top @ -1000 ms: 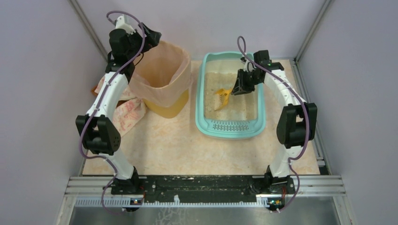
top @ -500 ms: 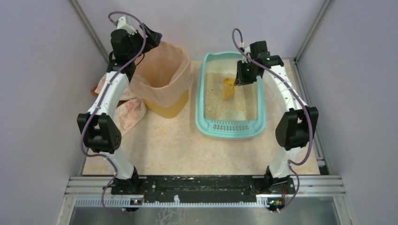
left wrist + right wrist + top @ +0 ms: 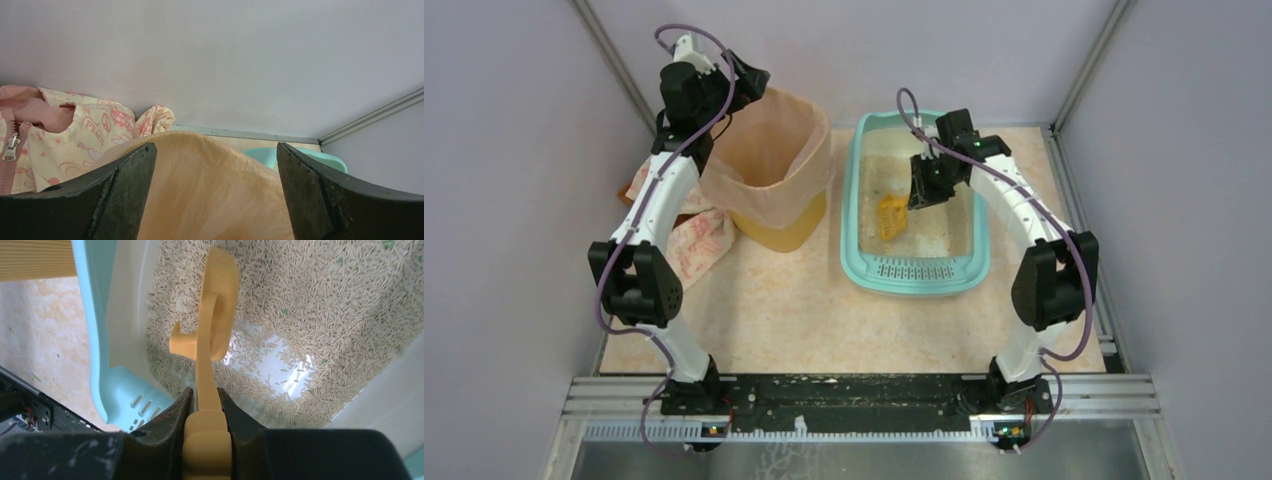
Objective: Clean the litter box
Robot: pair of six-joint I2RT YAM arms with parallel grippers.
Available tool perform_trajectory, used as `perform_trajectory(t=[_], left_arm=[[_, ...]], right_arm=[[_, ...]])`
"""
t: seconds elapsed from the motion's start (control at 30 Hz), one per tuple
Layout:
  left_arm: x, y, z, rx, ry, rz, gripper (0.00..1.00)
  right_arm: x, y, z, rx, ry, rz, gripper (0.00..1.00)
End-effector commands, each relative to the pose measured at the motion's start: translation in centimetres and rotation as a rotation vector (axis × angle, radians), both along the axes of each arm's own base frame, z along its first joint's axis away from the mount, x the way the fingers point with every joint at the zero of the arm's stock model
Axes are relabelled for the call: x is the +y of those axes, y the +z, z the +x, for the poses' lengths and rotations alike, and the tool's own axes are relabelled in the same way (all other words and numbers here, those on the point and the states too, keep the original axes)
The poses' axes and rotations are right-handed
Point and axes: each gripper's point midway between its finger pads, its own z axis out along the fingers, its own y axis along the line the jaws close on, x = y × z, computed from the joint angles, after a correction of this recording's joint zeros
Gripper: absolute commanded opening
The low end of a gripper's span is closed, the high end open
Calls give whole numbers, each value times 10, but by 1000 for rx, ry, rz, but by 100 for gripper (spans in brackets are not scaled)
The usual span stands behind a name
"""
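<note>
Right wrist view: the right gripper (image 3: 205,396) is pinched narrow on the handle of a yellow plastic litter scoop (image 3: 218,295). The scoop's head points to 12 o'clock over beige pellet litter (image 3: 320,305) inside the teal rectangular plastic litter box (image 3: 95,340). The box sits at 1 o'clock on the table (image 3: 774,310). The left gripper (image 3: 215,150) hangs wide and holds nothing, at the rim of the peach bag liner (image 3: 210,195) in the round yellow bin (image 3: 792,238) at 11 o'clock.

Litter box (image 3: 914,284): teal plastic, smooth, glossy; bare floor patch shiny. Litter (image 3: 325,300): beige pellets, rough, matt. Scoop (image 3: 220,305): yellow plastic, smooth. Bin liner (image 3: 769,150): peach film, crinkled. Cloth (image 3: 699,240), 8 o'clock of liner: printed fabric, soft. Base rail (image 3: 1104,395), 6 o'clock: grey metal.
</note>
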Motion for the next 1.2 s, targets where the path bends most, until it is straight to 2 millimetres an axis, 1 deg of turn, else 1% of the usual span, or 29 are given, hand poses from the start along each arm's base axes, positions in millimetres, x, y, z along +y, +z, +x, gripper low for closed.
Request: perform_trajectory(t=[0.0, 0.13, 0.27, 0.33, 0.57, 0.67, 0.77, 0.87, 1.0, 1.17], left_arm=[[-1, 24, -2, -64, -14, -9, 95], [1, 25, -5, -65, -7, -1, 95], [3, 24, -8, -62, -1, 5, 96], [4, 24, -10, -63, 0, 8, 96], [6, 26, -15, -66, 9, 22, 96], [6, 26, -17, -65, 8, 24, 96], [7, 27, -19, -67, 9, 28, 96], [7, 27, -19, -68, 12, 34, 96], [7, 26, -19, -66, 11, 30, 96], [6, 25, -18, -66, 8, 27, 96]], right_arm=[[2, 2, -11, -28, 29, 31, 0], [14, -13, -19, 19, 43, 107, 0], [32, -28, -26, 102, 69, 278, 0], [39, -35, -28, 137, 83, 335, 0], [58, -38, -30, 217, 124, 474, 0], [64, -33, -29, 237, 128, 557, 0], [63, -25, -24, 230, 112, 614, 0], [57, -18, -20, 210, 102, 609, 0], [53, -15, -21, 206, 103, 590, 0], [49, -4, -20, 182, 99, 594, 0]])
